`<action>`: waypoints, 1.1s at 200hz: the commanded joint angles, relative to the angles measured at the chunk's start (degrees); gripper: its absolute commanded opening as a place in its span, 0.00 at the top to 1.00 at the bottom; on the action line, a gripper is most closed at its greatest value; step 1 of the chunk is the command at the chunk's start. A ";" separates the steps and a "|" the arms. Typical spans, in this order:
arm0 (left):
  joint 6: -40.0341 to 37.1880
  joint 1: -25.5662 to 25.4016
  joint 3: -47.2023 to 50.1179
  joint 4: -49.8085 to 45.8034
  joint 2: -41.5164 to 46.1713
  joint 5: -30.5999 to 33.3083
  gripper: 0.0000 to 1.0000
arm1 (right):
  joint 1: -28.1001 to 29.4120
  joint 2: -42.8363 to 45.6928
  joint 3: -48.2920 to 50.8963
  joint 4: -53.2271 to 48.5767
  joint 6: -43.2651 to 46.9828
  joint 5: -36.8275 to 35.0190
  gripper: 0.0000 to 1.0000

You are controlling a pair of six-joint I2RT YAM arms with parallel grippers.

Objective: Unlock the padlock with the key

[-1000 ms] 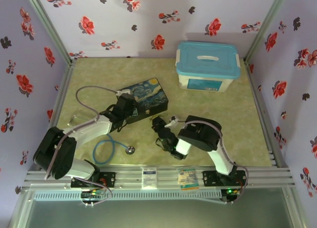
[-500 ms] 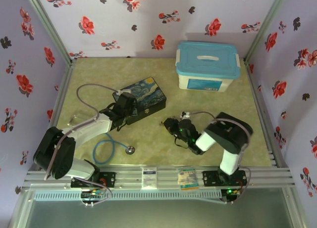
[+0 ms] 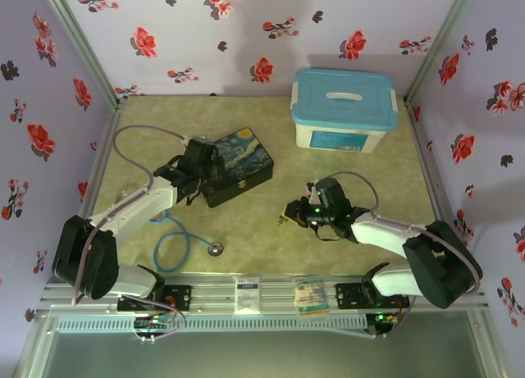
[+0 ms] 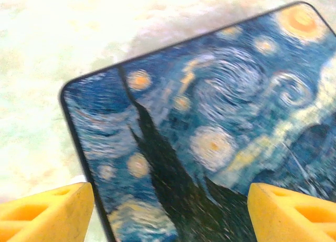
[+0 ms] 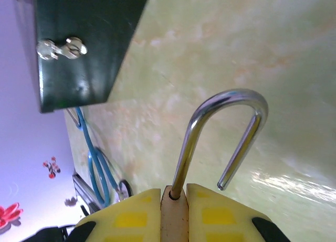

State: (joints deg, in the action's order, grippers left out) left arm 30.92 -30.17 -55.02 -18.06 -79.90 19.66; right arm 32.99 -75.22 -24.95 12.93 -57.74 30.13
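Padlock [image 5: 174,217] pinched in low, outstretched right gripper [image 5: 174,193], shackle [image 5: 231,97] seemingly sprung; left gripper [image 4: 168,210] spread wide over tin [image 4: 210,121].

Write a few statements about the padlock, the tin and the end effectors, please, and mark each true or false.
1. The right end effector grips the padlock. True.
2. The padlock's shackle is closed at both ends. False: one end hangs free, out of the body.
3. The left end effector is shut on the tin. False: it is open above the tin's lid, holding nothing.
4. The box has its blue lid on. True.
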 commanded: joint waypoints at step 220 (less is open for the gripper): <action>1.15 7.23 -14.36 7.75 -21.84 -12.96 0.23 | -7.83 -20.00 -14.59 -35.37 26.88 4.46 0.99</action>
State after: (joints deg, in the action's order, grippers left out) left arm 33.87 -23.18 -67.02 -9.43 -101.23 8.27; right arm 26.13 -92.92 -39.31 -13.80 -35.20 41.36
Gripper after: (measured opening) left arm 0.775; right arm 0.148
